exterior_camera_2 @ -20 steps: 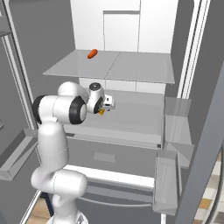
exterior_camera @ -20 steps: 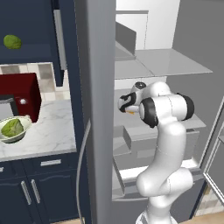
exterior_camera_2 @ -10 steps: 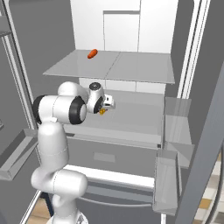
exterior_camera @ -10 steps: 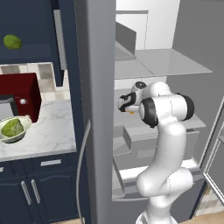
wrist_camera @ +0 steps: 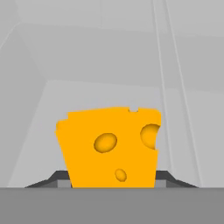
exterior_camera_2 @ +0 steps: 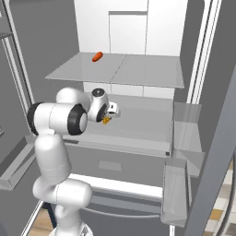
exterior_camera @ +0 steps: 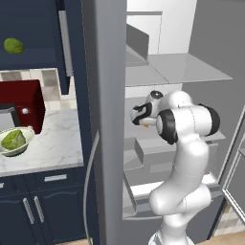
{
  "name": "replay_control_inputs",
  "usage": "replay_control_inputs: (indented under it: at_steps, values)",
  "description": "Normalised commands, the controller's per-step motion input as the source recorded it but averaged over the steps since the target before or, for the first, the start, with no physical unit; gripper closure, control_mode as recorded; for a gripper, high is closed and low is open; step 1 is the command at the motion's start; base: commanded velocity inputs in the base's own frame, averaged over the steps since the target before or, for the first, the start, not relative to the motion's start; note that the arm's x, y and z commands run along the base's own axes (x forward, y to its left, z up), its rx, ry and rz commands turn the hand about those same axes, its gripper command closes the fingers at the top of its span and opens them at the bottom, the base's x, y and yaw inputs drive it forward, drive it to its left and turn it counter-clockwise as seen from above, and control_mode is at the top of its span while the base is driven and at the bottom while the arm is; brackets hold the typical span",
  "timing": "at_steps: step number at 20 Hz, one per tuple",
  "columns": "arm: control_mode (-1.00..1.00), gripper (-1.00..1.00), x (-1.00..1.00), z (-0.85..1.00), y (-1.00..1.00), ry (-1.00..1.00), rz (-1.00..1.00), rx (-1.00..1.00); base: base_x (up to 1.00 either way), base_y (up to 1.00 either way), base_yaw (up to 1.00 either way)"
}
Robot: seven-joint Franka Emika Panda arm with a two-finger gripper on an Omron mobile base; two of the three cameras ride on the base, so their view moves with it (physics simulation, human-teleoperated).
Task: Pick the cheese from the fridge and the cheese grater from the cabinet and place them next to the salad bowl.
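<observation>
Cheese (wrist_camera: 109, 146) between the jaws, apparently clamped, over the fridge (exterior_camera_2: 138, 124) shelf.

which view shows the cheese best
The hand view: the cheese sits large and close between the gripper fingertips, holes visible. In both base views it's just a small orange speck at the gripper, on the fridge shelf.

arm (exterior_camera: 184, 143): glossy white rounded links, fat tube segs | joints: dark/black ring bands betw. links | wrist: white w/ black round cap | claw (exterior_camera_2: 109, 115): small, white block, dark tips | no cables/markings vis.
</observation>
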Motion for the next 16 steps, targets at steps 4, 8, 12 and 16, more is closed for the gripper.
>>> replay_control_inputs:
  at_steps: [4, 8, 12, 16]
  values:
    - [-1.0, 1.0, -0.63, 0.03, 0.0, -0.07, 0.0, 0.0, 0.0, 0.0, 0.0]
    - [-1.0, 1.0, -0.66, 0.16, 0.0, -0.14, 0.0, 0.0, 0.0, 0.0, 0.0]
    - [-1.0, 1.0, -0.65, 0.37, 0.0, -0.12, 0.0, 0.0, 0.0, 0.0, 0.0]
    - [-1.0, 1.0, -0.34, 0.62, 0.0, -0.03, 0.0, 0.0, 0.0, 0.0, 0.0]
